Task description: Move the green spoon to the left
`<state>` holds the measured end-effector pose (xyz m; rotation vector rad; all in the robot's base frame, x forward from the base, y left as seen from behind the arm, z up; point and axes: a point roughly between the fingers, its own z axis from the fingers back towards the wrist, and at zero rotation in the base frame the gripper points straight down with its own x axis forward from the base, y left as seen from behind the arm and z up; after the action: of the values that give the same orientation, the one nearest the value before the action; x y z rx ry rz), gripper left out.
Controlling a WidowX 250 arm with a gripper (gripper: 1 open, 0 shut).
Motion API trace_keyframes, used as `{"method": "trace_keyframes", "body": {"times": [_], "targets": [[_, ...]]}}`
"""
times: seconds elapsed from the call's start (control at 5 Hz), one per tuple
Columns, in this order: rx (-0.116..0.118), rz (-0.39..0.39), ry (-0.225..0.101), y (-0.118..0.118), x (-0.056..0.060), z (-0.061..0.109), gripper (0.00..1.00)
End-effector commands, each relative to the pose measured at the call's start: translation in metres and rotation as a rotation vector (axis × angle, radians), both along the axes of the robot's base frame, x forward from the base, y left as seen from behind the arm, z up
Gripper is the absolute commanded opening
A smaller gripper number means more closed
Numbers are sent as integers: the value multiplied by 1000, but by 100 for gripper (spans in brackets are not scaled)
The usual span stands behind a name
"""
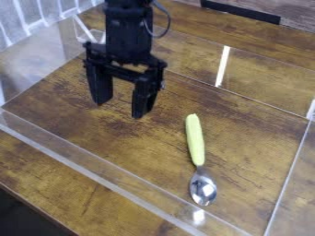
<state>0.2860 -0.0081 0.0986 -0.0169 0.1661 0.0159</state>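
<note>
The green spoon (pixel 196 155) lies flat on the wooden table, its yellow-green handle pointing away and its shiny silver bowl nearest the front edge. My black gripper (pixel 121 100) hangs above the table to the left of the spoon and a little farther back. Its two fingers (pixel 144 96) point down, stand apart, and hold nothing. A clear gap of tabletop separates the gripper from the spoon's handle.
A clear acrylic wall (pixel 87 157) runs along the front and right side (pixel 296 175) of the wooden table (pixel 74 111). A dark object (pixel 246 9) sits at the far back edge.
</note>
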Motion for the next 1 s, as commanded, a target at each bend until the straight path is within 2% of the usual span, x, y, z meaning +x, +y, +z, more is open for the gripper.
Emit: {"method": "trace_keyframes", "body": {"times": [0.0, 0.4, 0.6, 0.8], "targets": [[4, 55, -47, -28, 13, 3, 100], [11, 220, -105, -87, 49, -13, 100], [19, 292, -135, -99, 66, -22, 100], [39, 370, -155, -96, 82, -32, 100]]}}
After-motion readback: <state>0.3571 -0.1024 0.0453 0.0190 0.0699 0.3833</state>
